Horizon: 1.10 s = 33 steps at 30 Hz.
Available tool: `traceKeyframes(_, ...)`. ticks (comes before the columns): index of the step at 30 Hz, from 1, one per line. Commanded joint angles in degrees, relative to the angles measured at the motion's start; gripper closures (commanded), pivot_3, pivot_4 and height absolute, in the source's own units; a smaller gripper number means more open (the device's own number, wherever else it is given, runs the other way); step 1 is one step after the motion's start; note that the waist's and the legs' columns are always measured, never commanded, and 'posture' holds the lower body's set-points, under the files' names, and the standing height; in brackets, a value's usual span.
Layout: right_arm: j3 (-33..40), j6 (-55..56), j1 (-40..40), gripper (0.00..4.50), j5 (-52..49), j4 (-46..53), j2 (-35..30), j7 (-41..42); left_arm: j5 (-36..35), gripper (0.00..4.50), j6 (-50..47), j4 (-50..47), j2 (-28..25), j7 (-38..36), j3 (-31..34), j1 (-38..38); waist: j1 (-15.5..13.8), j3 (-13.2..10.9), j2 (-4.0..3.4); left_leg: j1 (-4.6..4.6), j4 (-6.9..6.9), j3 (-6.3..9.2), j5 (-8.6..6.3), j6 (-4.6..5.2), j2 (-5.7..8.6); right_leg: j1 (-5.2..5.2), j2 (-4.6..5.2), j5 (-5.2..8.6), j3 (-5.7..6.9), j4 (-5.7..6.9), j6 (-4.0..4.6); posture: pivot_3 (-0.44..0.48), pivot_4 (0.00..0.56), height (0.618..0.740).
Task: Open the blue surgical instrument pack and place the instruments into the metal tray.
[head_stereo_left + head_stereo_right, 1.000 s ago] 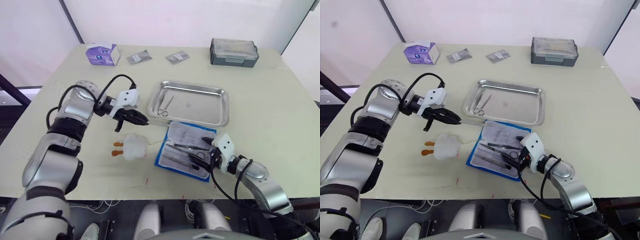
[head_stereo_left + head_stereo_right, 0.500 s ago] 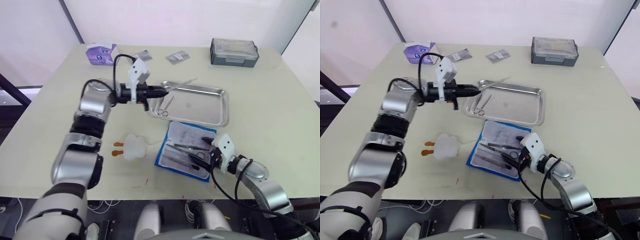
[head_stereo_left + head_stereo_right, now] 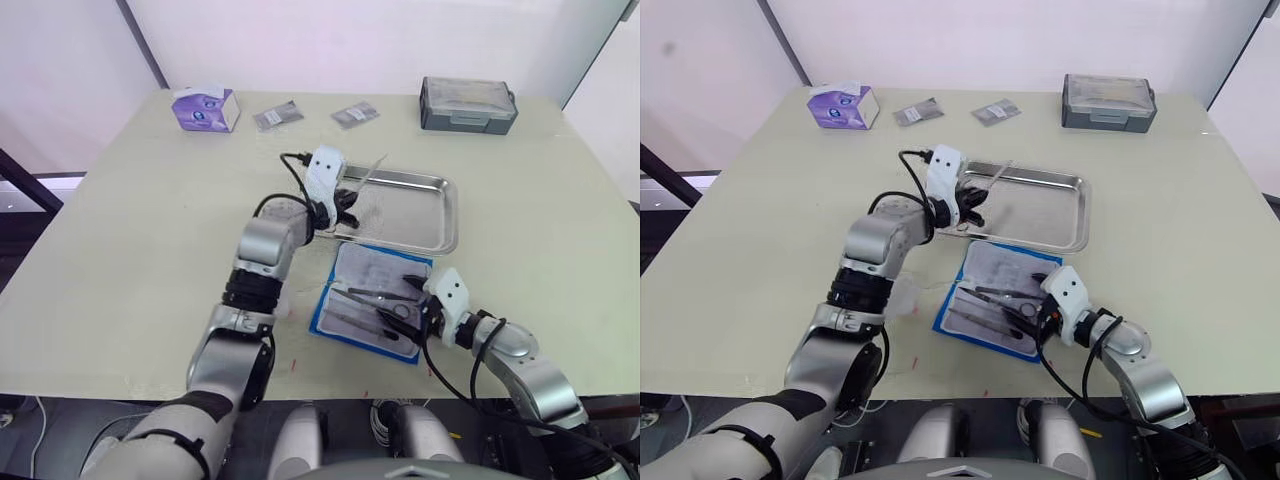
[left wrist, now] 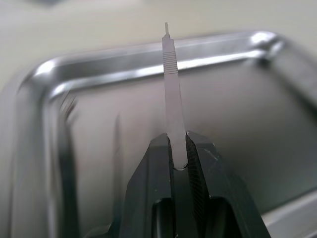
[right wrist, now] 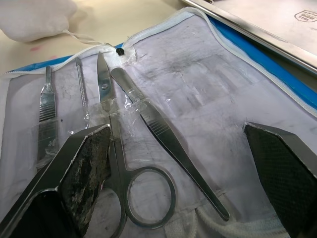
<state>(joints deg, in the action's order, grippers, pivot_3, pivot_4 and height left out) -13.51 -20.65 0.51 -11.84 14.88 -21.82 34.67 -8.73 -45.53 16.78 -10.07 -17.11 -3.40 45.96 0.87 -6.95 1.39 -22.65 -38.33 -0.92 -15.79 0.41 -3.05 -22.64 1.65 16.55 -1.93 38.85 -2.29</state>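
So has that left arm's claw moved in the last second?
Yes. The left gripper, shut on a slim metal instrument, has swung from the table's bare left side over to the metal tray.

One metal tray [image 3: 440,215], beneath left claw [image 4: 178,148]. One blue surgical instrument pack [image 5: 208,94], open, under right claw [image 5: 178,163]. Four instruments in pack: one scissors [image 5: 116,148], one tweezers [image 5: 163,134], two slim handles [image 5: 45,109]. One slim instrument [image 4: 171,84] pinched in left claw. One scissors-like tool [image 3: 962,222] in tray. One purple tissue box [image 3: 205,106], one grey lidded box [image 3: 468,103], two small packets [image 3: 278,115].
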Motion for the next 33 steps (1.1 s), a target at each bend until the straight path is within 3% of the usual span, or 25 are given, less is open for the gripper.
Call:
traceKeyframes(1, -1.54, -3.27, -2.33, 0.00, 1.51, -3.94, -0.90, -0.07, 1.65, 4.47, -0.23, 0.17, 1.21, 3.45, 0.48, 1.51, -0.06, 0.00, 0.00, 0.00, 0.00, 0.00, 0.00, 0.00, 0.00, 0.00, 0.00, 0.00, 0.01, 0.00, 0.00, 0.000, 0.150, 0.738)
traceKeyframes(10, -1.75, -3.26, -2.09, 0.00, 1.58, -4.09, -0.47, -0.37, 2.25, 4.47, 0.45, 2.47, 1.42, 3.17, 0.72, 1.53, -0.04, 0.00, 0.00, 0.00, 0.00, -0.01, 0.01, -0.02, 0.01, 0.00, 0.00, 0.00, 0.01, -0.01, 0.00, 0.000, 0.150, 0.738)
traceKeyframes(18, -1.72, -3.02, -1.91, 0.00, 1.64, -4.50, -0.06, -0.63, 2.23, 1.12, 1.72, 4.27, 1.83, 3.64, 1.20, 2.28, 0.01, 0.00, 0.00, 0.00, 0.00, -0.01, 0.01, -0.02, 0.01, 0.00, 0.00, 0.00, 0.01, -0.01, 0.00, 0.000, 0.150, 0.738)
traceKeyframes(26, -1.71, -2.85, -1.61, 0.00, 1.65, -4.88, 0.06, -0.51, 0.73, 1.12, 5.14, 2.07, 1.16, 0.04, 1.40, 1.79, 0.04, 0.00, 0.00, 0.00, 0.01, -0.01, 0.01, -0.02, 0.01, 0.00, 0.00, 0.00, 0.01, -0.01, 0.00, 0.000, 0.150, 0.738)
traceKeyframes(29, -1.71, -2.78, -1.46, 0.00, 1.68, -5.06, 0.12, -0.51, -1.14, 1.12, 9.74, 1.37, -0.68, -7.40, 1.14, 1.26, 0.10, 0.00, 0.00, 0.00, 0.01, -0.02, 0.02, -0.04, 0.01, 0.00, 0.00, 0.00, 0.01, -0.01, 0.00, 0.000, 0.150, 0.738)
traceKeyframes(33, -1.55, -2.71, -1.44, 0.00, 1.66, -5.13, 0.14, -0.60, -4.27, 1.12, 17.12, 2.29, -6.58, -23.56, 0.20, 0.68, 0.28, -0.01, -0.02, 0.04, 0.03, -0.05, 0.07, -0.12, 0.00, 0.00, -0.01, 0.00, -0.01, 0.00, 0.01, 0.000, 0.150, 0.738)
